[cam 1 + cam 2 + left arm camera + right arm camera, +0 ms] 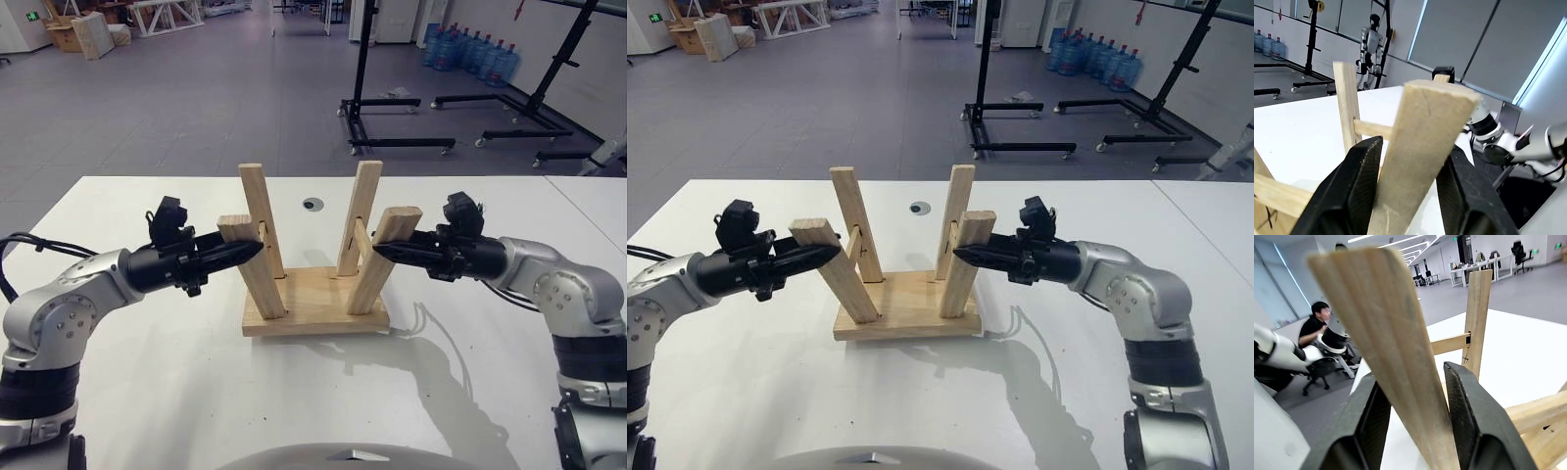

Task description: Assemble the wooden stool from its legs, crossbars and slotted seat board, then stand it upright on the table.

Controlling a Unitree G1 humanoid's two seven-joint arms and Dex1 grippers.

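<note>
The table (147,392) took up the lower two thirds of the head view. Its white top extended well past the stool on every side, and its far edge ran across the middle of the frame.

The stool (313,264) stood upside down at centre frame. The seat board (313,311) lay flat on the table with four legs pointing up and splaying outward. The near left leg (253,269) and near right leg (382,259) leaned toward the frame's sides, with the two far legs (361,215) behind them. A thin crossbar (1374,129) joined the legs on one side and another (1449,343) those on the other.

The left gripper (257,249) was clamped across the near left leg just below its top. The right gripper (377,250) was clamped likewise on the near right leg, at centre right.

Assessment: the wood looked light, stiff and dry, and so unlikely to slip. Whether the slot joints were tight could not be told. Lifting by the leg tops alone might pull a leg free. A hold low on the legs, close to the board, appeared safer for turning it over.

The room left and right of the stool seemed ample for the turn. A small round hole (313,204) sat in the table beyond the board, well apart from it.
</note>
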